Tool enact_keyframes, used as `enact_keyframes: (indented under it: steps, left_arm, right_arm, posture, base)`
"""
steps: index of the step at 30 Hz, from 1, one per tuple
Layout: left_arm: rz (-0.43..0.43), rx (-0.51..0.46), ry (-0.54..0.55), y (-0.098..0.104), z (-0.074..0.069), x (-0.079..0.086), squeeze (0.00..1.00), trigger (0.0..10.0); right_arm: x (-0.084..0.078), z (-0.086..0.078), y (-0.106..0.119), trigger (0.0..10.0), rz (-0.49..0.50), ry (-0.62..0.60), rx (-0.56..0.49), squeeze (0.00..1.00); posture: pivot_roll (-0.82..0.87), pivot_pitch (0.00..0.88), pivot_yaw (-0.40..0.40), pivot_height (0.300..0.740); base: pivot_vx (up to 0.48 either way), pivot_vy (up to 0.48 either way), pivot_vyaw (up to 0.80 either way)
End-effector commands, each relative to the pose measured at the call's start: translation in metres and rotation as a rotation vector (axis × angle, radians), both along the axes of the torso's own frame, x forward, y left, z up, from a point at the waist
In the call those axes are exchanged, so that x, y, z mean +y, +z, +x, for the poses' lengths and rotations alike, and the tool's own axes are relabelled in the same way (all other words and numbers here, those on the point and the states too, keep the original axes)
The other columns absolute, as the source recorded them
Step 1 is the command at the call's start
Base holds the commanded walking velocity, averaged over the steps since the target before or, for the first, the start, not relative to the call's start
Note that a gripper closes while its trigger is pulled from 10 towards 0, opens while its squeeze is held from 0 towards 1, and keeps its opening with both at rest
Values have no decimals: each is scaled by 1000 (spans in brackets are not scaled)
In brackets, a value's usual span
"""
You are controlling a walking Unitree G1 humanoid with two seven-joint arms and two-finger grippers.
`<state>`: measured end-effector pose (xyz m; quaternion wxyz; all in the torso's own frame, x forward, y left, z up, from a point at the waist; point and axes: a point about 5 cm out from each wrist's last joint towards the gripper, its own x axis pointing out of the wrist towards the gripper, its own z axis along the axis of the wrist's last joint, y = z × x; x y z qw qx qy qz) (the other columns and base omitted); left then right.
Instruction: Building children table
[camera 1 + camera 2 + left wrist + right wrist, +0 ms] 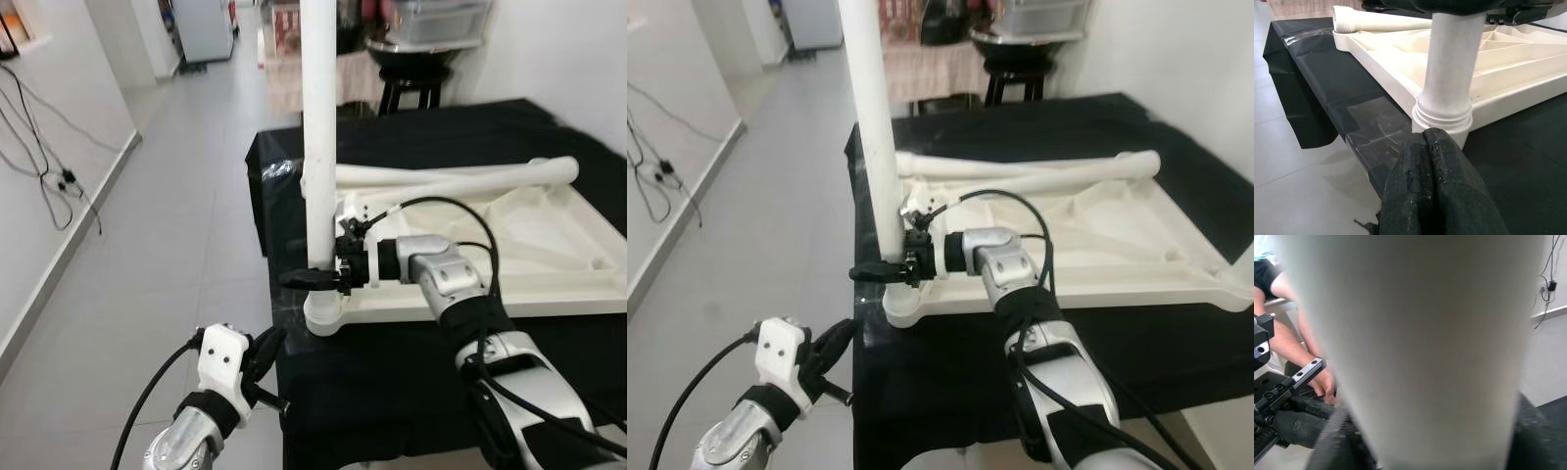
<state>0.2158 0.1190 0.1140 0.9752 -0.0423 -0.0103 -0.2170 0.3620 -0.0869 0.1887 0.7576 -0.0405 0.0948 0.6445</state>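
The upturned white tabletop (549, 245) is seen lying on a black-draped surface (392, 362), its near corner close to the cloth's left edge — beyond which open grey floor (167, 235) runs to the wall. An upright white leg (318, 147) stands in that corner socket, and the right gripper (318, 278), arm reaching leftward, is clamped around its base. A second leg (451, 176) lies across the tabletop. The left gripper (1432, 186) is held low beside the cloth's edge — fingers pressed together.

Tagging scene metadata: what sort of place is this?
Probably a home room or hallway: pale tiled floor, black cloth-covered table holding an upturned white plastic children's tabletop, and a round black stool behind.
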Motion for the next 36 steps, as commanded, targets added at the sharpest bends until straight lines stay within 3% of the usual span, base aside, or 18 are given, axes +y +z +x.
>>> enact_keyframes:
  steps: [1, 8, 10, 12, 13, 15, 16, 18, 20, 25, 26, 27, 28, 29, 32, 33, 35, 36]
  left_arm:
    - [4, 21, 4, -6, -1, 1, 0, 10000]
    - [-1, 25, -3, -6, -2, 0, 0, 10000]
    - [-3, 23, -1, -5, -3, 0, 0, 10000]
    - [-3, 20, 1, -4, -4, 2, 0, 10000]
    - [-3, 19, 3, -3, -4, 3, 0, 10000]
    - [-3, 19, 3, -3, -4, 3, 0, 10000]
    - [-4, 19, 3, -2, -4, 4, 0, 10000]
    - [-2, 22, -1, -3, -4, 5, 0, 10000]
    - [-3, 26, -7, -4, -3, 5, 0, 10000]
    - [-1, 24, 0, -3, -3, 6, 0, 10000]
    - [1, 20, 13, -3, -3, 7, 0, 10000]
    - [2, 17, 22, -3, -3, 7, 0, 10000]
    - [1, 17, 23, -3, -3, 7, 0, 10000]
    - [-1, 19, 19, -3, -3, 7, 0, 10000]
    - [-2, 21, 15, -3, -2, 7, 0, 10000]
    - [-5, 23, 10, -3, -2, 7, 0, 10000]
    - [-5, 24, 8, -3, -2, 6, 0, 10000]
    - [-6, 24, 6, -3, -1, 6, 0, 10000]
  right_arm:
    - [8, -3, -6, 0, -3, 59, 24, 0]
    - [-2, 2, -13, 0, 16, -17, 10, 0]
    - [-14, -4, -22, 0, 19, -117, 15, 0]
    - [-9, -9, -38, 0, 34, -392, 80, 0]
    - [-5, -18, -53, 0, 97, -732, 166, 0]
    - [-5, -18, -53, 0, 97, -732, 166, 0]
    - [2, -43, -75, 0, 41, -868, 222, 0]
    - [5, -47, -76, 0, 51, -889, 221, 0]
    - [5, -39, -74, 0, 15, -819, 124, 0]
    - [10, -37, -74, 0, 19, -798, 145, 0]
    - [10, -38, -74, 8510, -15, -806, 146, 0]
    - [10, -40, -72, 8510, -45, -833, 144, 0]
    - [11, -41, -70, 10000, -37, -840, 160, 0]
    - [14, -42, -68, 10000, -34, -807, 163, 906]
    - [16, -44, -66, 10000, -30, -789, 165, 906]
    - [19, -43, -61, 10000, -8, -755, 147, 1000]
    - [25, -41, -51, 10000, 25, -635, 117, 1000]
    - [28, -37, -41, 10000, 62, -508, 99, 1000]
  posture:
    - [28, 1, 39, 740]
    - [24, 4, 42, 740]
    - [18, 22, 38, 740]
    - [11, 32, 34, 740]
    - [1, 48, 39, 740]
    - [1, 48, 39, 740]
    - [0, 53, 43, 740]
    - [-23, 40, 60, 740]
    - [-1, 29, 46, 740]
    - [7, 38, 43, 740]
    - [8, 39, 43, 740]
    - [8, 39, 43, 740]
    - [7, 36, 42, 740]
    - [8, 35, 43, 740]
    - [8, 35, 43, 740]
    - [7, 34, 44, 740]
    - [6, 32, 46, 740]
    - [6, 27, 48, 740]
  base:
    - [0, 0, 0]
    - [0, 0, 0]
    - [0, 0, 0]
    - [0, 0, 0]
    - [0, 0, 0]
    - [0, 0, 0]
    - [0, 0, 0]
    - [0, 0, 0]
    - [0, 0, 0]
    - [0, 0, 0]
    - [0, 0, 0]
    - [0, 0, 0]
    - [0, 0, 0]
    - [0, 0, 0]
    - [0, 0, 0]
    - [0, 0, 0]
    - [0, 0, 0]
    - [0, 0, 0]
